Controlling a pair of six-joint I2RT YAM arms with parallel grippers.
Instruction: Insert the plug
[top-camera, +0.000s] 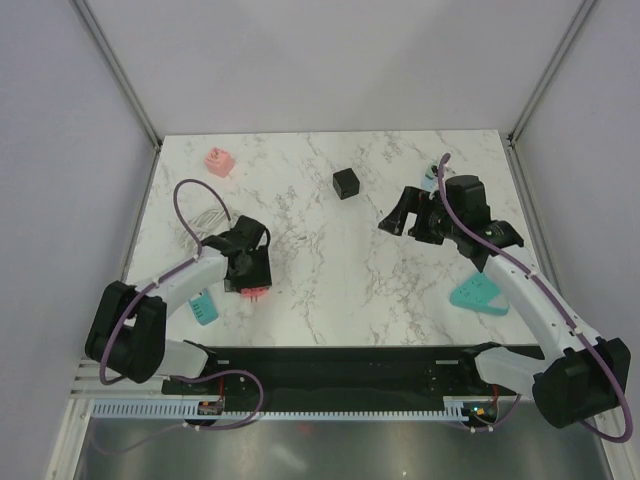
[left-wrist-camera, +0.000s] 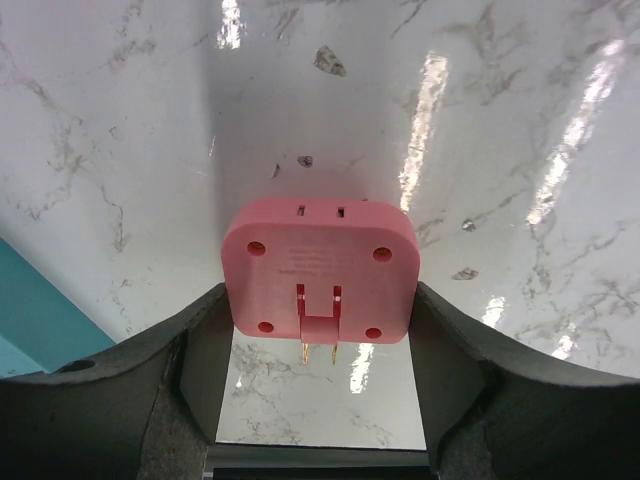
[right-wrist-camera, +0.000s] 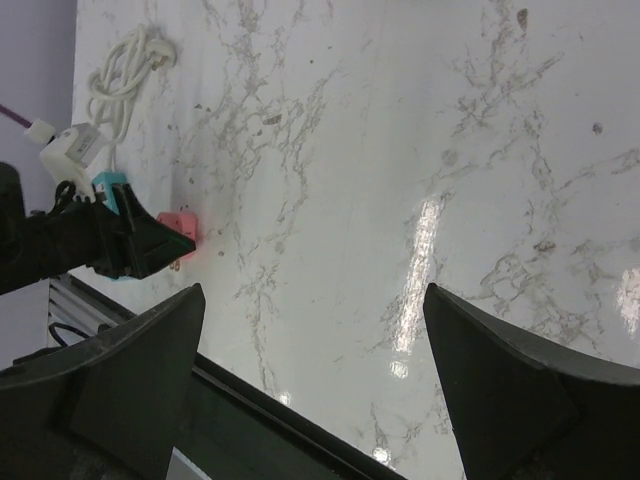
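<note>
The plug (left-wrist-camera: 318, 265) is a pink square adapter with two gold prongs (left-wrist-camera: 318, 352) on its near face. My left gripper (left-wrist-camera: 320, 335) is shut on it, and both dark fingers press its left and right edges. From above, the plug (top-camera: 256, 290) shows just under the left gripper (top-camera: 248, 268) at the table's front left. The right wrist view catches the same plug (right-wrist-camera: 181, 227) far off to the left. My right gripper (top-camera: 400, 220) hovers open over the right half of the table, and its fingers (right-wrist-camera: 130, 350) have only marble between them.
A teal power strip (top-camera: 481, 295) lies at the front right and a teal block (top-camera: 204, 306) by the left arm. A white cable (top-camera: 206, 214) coils at the left. A pink block (top-camera: 218, 160) and a black cube (top-camera: 347, 183) sit farther back.
</note>
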